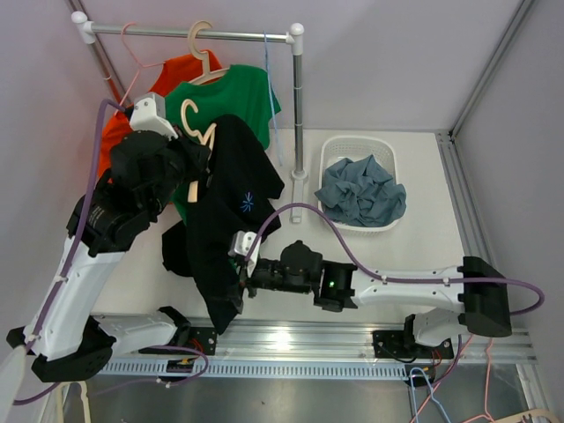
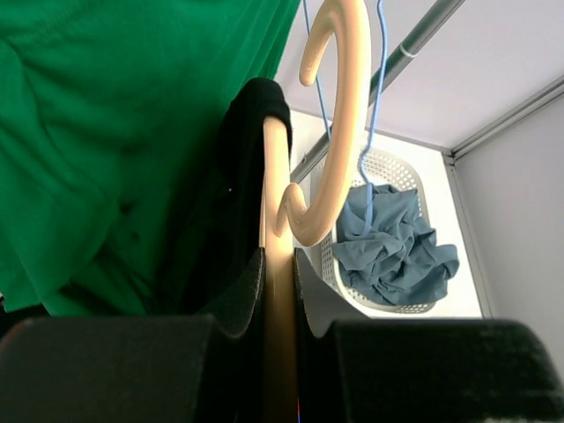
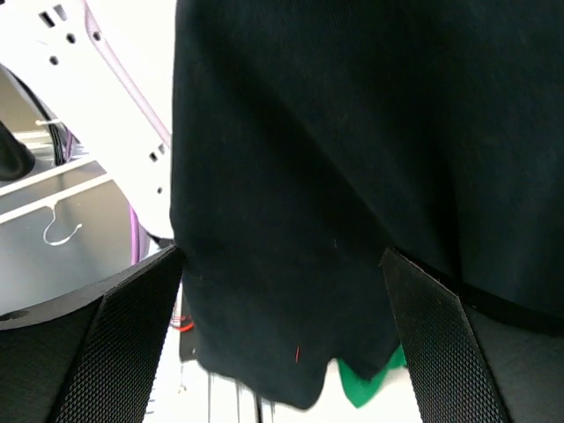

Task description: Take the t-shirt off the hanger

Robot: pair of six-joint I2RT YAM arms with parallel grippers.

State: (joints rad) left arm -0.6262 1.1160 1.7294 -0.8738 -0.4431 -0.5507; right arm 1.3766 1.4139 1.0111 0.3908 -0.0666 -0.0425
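Tee [image 1: 231,189] on hanger [image 2: 276,211], one shoulder off already. Left gripper [image 2: 278,269] clamped tight on hanger. Right gripper [image 3: 282,295] wide open around tee hem, no pinch. Other shoulder left to pull off.

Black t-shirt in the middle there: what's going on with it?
The left gripper is shut on the neck of a cream hanger carrying the black t-shirt, holding it in front of the metal rail rather than on it. The right gripper is open, its fingers either side of the shirt's lower edge, not yet closed. A green t-shirt and an orange t-shirt hang on the rail; a white basket holds crumpled blue cloth.
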